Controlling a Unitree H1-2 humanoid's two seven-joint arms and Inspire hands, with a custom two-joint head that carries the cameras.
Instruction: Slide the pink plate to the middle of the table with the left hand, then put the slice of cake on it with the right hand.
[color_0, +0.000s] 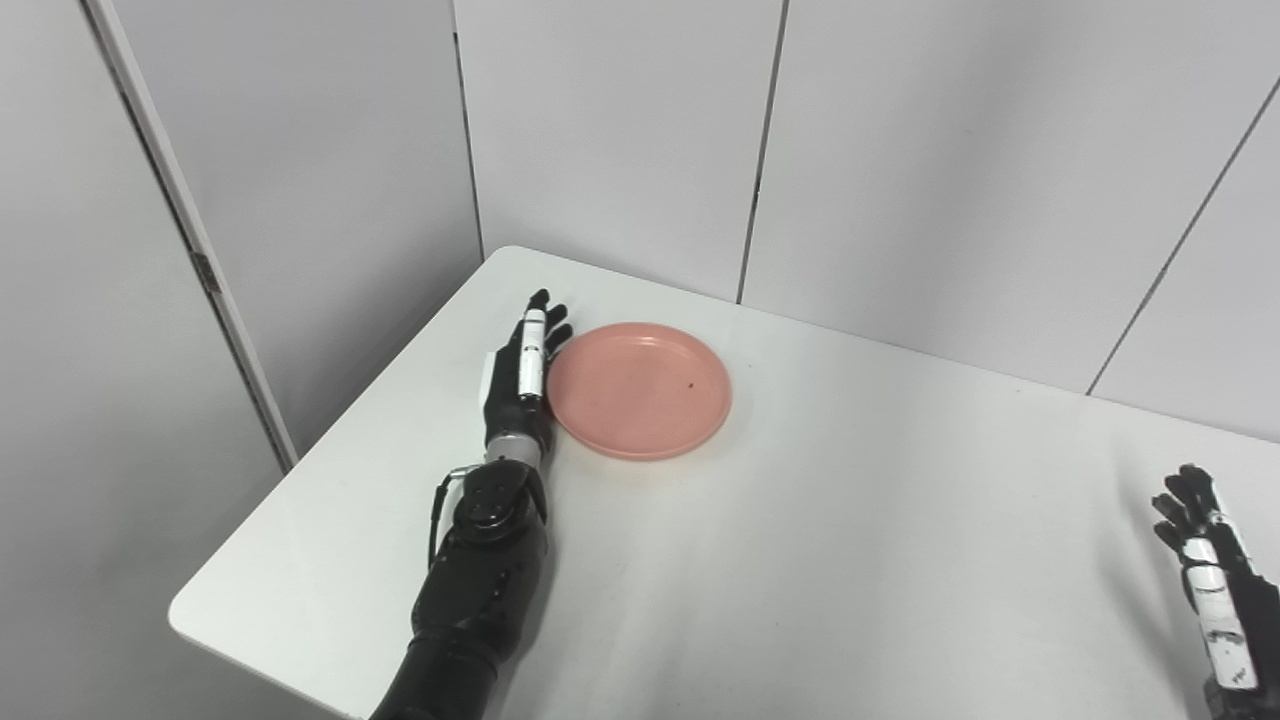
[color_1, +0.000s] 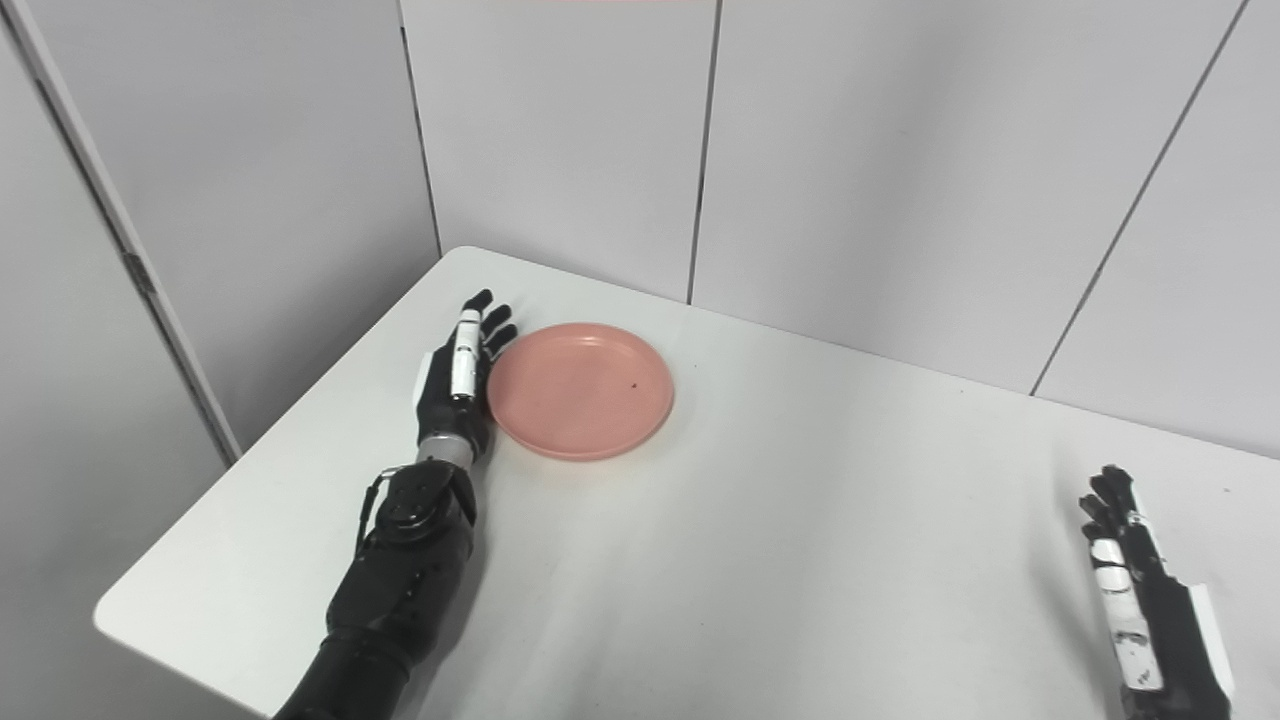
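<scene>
We see a pink plate (color_0: 639, 390) lying toward the far left of a white bench (color_0: 800, 560). Our left hand (color_0: 520, 375) rests flat beside its left rim, fingers straight, gripping nothing. Our right hand (color_1: 1140, 590) waits near the bench's right edge, fingers extended, also empty.

Black arms, white-marked hand (color_0: 520, 380)

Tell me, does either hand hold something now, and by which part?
Nothing is held. The left hand lies open against the pink plate at its left rim; the right hand is open.
</scene>
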